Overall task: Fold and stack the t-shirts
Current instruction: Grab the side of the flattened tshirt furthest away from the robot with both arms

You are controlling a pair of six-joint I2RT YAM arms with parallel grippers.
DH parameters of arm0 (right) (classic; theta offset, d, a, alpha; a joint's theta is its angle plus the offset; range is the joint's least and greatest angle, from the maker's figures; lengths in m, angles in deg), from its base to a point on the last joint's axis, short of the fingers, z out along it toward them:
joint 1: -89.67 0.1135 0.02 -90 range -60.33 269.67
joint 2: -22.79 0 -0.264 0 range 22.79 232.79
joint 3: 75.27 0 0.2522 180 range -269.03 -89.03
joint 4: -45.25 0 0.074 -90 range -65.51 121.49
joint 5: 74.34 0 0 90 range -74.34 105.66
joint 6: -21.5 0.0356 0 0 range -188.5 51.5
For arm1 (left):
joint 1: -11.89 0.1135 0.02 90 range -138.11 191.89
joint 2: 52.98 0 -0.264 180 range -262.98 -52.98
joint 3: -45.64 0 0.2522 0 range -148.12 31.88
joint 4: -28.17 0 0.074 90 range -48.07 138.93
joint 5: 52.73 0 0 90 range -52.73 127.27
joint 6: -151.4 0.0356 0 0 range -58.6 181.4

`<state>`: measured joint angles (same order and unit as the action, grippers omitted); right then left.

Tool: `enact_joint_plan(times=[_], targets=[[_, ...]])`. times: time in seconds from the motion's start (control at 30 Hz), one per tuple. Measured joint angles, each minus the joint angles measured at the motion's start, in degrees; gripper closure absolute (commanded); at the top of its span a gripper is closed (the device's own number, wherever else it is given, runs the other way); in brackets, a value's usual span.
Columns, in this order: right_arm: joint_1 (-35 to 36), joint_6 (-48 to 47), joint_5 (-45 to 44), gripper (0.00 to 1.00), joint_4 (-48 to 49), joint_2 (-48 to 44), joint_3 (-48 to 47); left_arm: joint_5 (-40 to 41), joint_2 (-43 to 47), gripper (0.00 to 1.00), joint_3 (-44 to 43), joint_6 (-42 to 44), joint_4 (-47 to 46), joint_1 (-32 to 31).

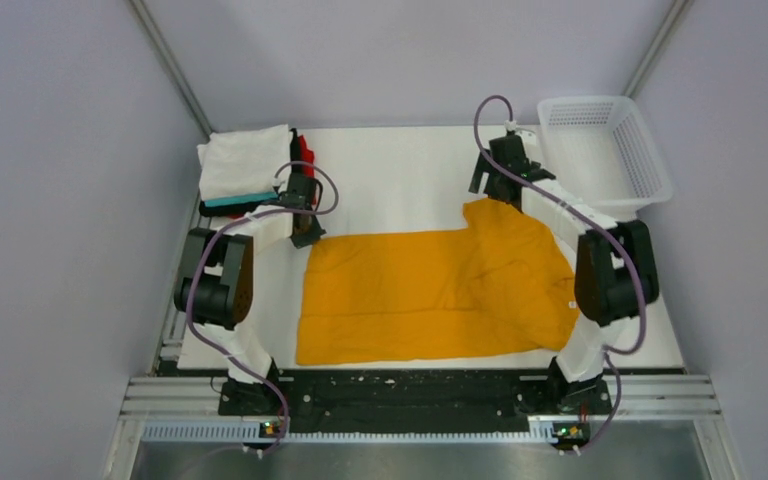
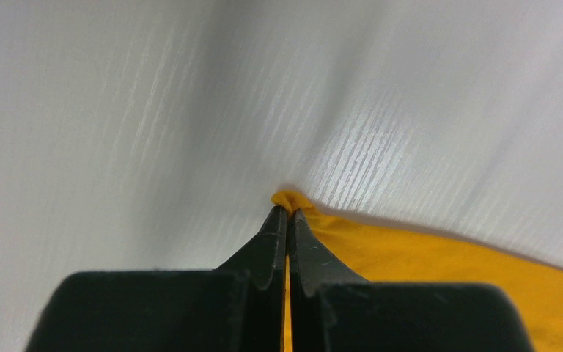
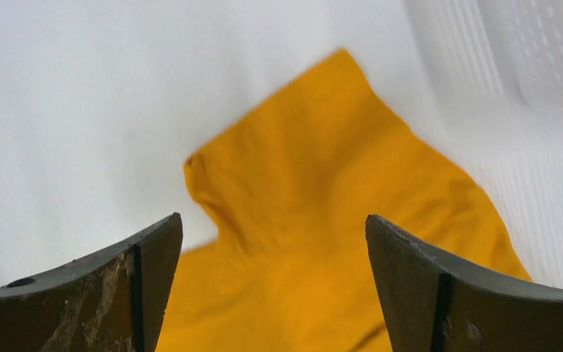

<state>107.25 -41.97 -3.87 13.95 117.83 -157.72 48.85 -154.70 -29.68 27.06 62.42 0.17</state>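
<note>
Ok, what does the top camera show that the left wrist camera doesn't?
Only the top view: the folded white-topped t-shirt stack, the white plastic mesh basket and the right gripper. Only the left wrist: close up, the left gripper pinched shut on a corner of the orange-yellow cloth t-shirt. Both: that shirt lying on the white table.

Pale lilac-grey walls [image 1: 60,200] close me in on three sides, with slanting aluminium posts [image 1: 170,65] in the far corners. My table [image 1: 400,170] is white under soft, even light. A ribbed metal rail [image 1: 165,395] runs along its near edge.
</note>
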Motion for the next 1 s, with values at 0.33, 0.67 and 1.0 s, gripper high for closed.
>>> enact_joint_plan(times=[0.33,0.67,1.0], targets=[[-2.99,-4.2,1.64,0.29,-8.0,33.48,-32.41,0.79,0.61,1.0,0.13,-0.22,0.96,-0.04],[-3.13,-2.86,-0.35,0.37,-8.9,34.01,-31.5,2.14,1.07,1.0,0.13,-0.72,1.51,-0.07],[-3.61,0.11,-0.96,0.47,-2.69,28.04,-20.48,3.13,1.07,1.0,0.13,-1.51,2.67,-0.07]])
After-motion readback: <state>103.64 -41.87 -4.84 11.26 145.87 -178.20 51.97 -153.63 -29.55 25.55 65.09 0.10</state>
